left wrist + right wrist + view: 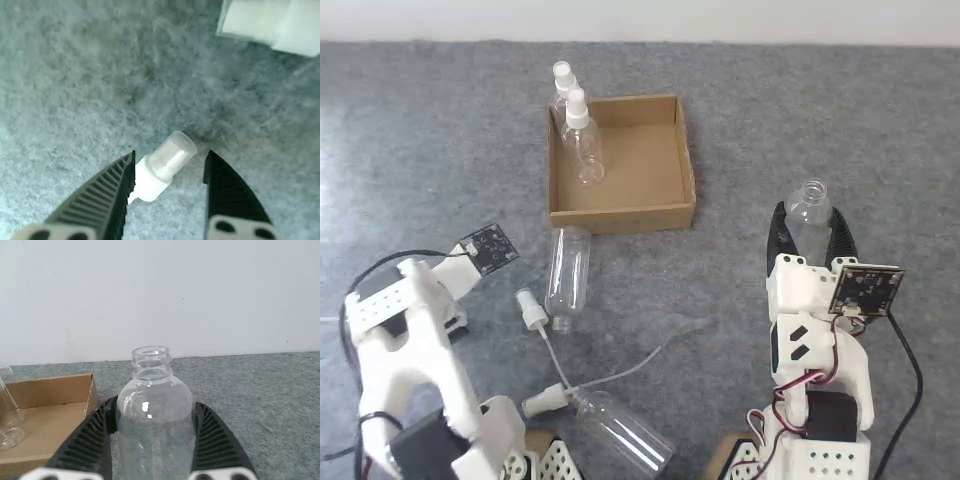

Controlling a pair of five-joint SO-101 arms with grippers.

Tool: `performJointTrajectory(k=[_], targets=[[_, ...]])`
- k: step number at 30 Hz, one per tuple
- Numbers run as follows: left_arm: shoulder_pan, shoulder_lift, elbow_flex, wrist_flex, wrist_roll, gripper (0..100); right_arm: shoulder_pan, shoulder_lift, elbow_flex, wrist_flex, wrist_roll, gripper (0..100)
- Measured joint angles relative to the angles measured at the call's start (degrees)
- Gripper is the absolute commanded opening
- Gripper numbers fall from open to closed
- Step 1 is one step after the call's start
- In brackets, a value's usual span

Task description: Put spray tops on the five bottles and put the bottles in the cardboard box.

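My left gripper (170,154) has jaws apart, the spray top (162,169) lying slantwise between them; my right gripper (155,404) clamps the open bottle (150,365) upright.

Counting five clear plastic bottles: standing with spray tops fitted at the far left, the two boxed bottles; lying uncapped, the middle bottle (567,272) and the near bottle (625,432); standing uncapped at right, the open bottle (810,212). Counting two loose spray tops with tubes, the farther top (531,306) and the nearer top (546,402); seeing another spray top (162,167) from the left wrist, not telling whether one of those. Counting one cardboard box (620,216).
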Motion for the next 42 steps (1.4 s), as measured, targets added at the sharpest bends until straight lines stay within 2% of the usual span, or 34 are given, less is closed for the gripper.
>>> performJointTrajectory(k=[12, 17, 27, 34, 38, 42], targets=[[0.44, 0.00, 0.00, -0.09, -0.35, 19, 0.00, 0.00, 0.00, 0.00, 0.00, 0.6], [0.09, 0.00, 0.00, -0.09, -4.22, 14, 0.00, 0.00, 0.00, 0.00, 0.00, 0.6], [-1.41, 1.93, 0.00, -0.09, -11.16, 14, 0.00, 0.00, 0.00, 0.00, 0.00, 0.6], [-1.32, 13.63, -5.63, -1.14, -9.32, 14, 0.00, 0.00, 0.00, 0.00, 0.00, 0.6], [-1.58, 18.99, -12.13, 3.87, -6.59, 14, 0.00, 0.00, 0.00, 0.00, 0.00, 0.6], [-1.58, 23.21, -17.67, 9.14, -4.57, 6, 0.00, 0.00, 0.00, 0.00, 0.00, 0.6]])
